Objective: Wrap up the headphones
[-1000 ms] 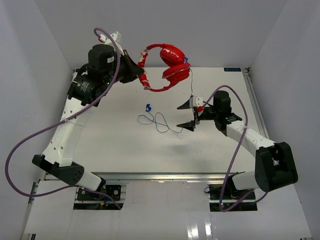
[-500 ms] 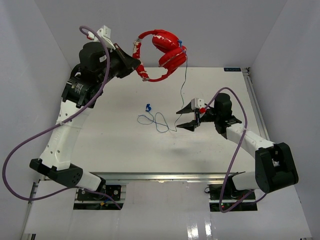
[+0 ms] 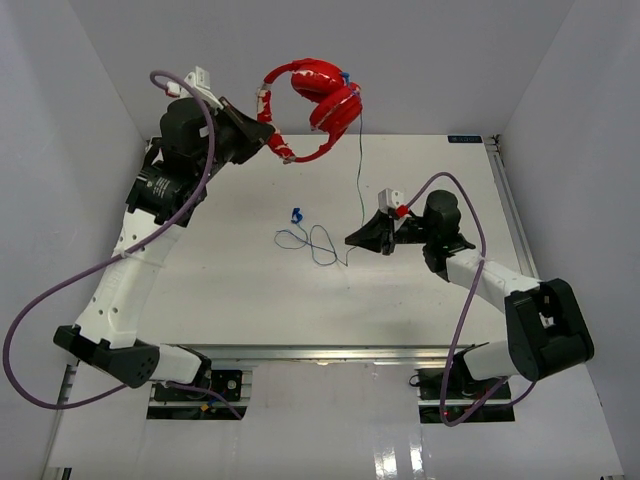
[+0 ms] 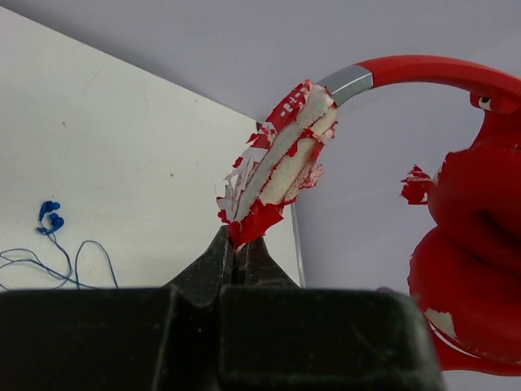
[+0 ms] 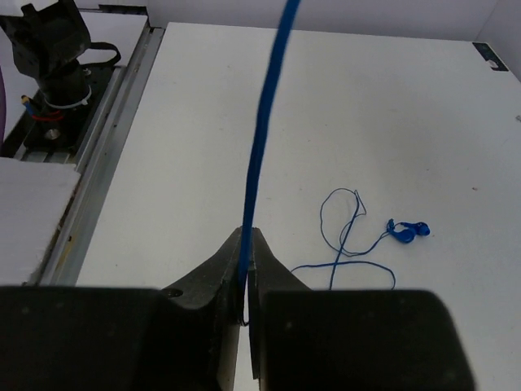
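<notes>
**Right hand** (image 3: 352, 240): is hanging low over the worktop (image 3: 230, 290), fingers pressing together and pinching the thin cable (image 5: 262, 130) partway along its length.

**Slack** (image 3: 315, 243): is lying in loose loops on the worktop just ahead of that hand's fingertips, ending at the blue earbuds (image 3: 295, 214).

**Left hand** (image 3: 272, 140): is standing raised farther back, jaws pinching the torn, padded middle of the headband (image 4: 285, 155).

**Headphones** (image 3: 320, 95): are hanging in the air just beyond its fingertips, with the cable running straight down to the right hand.

**Progress, as judged:** no turn is showing round the headband or cups (image 4: 472, 244), so the winding is only beginning and all of the slack is waiting.

**Obstructions:** nothing is standing between the hands, though the loops may be liable to snag.

**Enclosure wall** (image 3: 450, 60): is closing in behind.
</notes>
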You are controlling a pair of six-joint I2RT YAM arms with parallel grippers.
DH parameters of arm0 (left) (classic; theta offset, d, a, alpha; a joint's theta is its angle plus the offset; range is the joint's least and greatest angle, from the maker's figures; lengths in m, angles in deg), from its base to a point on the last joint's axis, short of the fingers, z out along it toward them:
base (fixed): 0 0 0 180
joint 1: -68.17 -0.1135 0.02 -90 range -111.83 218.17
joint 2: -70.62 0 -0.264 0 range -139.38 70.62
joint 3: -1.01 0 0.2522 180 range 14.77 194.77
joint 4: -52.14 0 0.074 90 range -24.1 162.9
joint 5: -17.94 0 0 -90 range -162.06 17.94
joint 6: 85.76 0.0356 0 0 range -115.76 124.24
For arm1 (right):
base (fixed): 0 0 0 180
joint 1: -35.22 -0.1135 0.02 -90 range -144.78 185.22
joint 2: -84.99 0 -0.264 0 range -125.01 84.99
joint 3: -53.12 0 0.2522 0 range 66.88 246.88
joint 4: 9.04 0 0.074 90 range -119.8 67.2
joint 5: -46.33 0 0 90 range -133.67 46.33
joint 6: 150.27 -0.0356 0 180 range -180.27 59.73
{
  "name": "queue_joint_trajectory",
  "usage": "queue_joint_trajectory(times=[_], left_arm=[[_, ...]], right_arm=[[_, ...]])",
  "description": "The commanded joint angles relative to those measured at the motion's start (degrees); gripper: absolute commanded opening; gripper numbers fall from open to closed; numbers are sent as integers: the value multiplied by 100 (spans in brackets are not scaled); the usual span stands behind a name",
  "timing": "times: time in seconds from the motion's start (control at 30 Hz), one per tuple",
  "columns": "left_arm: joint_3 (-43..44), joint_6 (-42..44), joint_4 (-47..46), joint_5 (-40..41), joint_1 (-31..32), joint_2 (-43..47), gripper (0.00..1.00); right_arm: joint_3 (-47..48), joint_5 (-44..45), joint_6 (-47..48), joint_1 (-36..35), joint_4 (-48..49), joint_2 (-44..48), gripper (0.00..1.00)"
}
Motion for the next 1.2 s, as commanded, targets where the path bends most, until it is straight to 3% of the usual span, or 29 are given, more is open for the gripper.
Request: queue_joint_trajectory(times=[0.0, 0.07, 0.17, 0.3, 0.37, 0.53, 0.77, 1.0, 1.17], left_arm=[[-568, -673, -1238, 764, -100, 386, 0], [-286, -414, -1048, 1016, -100, -73, 0], [-269, 931, -974, 1654, -91, -520, 0], [-1063, 2461, -1117, 1865, -68, -767, 0], [-1630, 2927, -1274, 1642, -21, -791, 0], [-2320, 3459, -1311, 130, 188, -1043, 0], [-2665, 3986, -1353, -332, 1014, -1185, 0], [-3029, 4659, -1460, -746, 1069, -660, 0], [-3478, 4928, -1498, -1232, 1149, -191, 0]], right_arm=[[253, 792, 170, -26, -1005, 491, 8], [655, 1952, 1670, -110, -3183, 874, 8], [1170, 3864, 2978, -292, -4741, 1590, 8], [1084, 6121, 4158, -299, -4910, 2412, 8], [1125, 6438, 4513, -298, -4738, 2641, 8], [1690, 6012, 4648, -441, -4824, 2461, 8], [2158, 4554, 4371, -776, -5097, 1908, 8], [2196, 5480, 4017, -791, -4369, 1527, 8], [2524, 5449, 3529, -761, -4233, 1327, 8]])
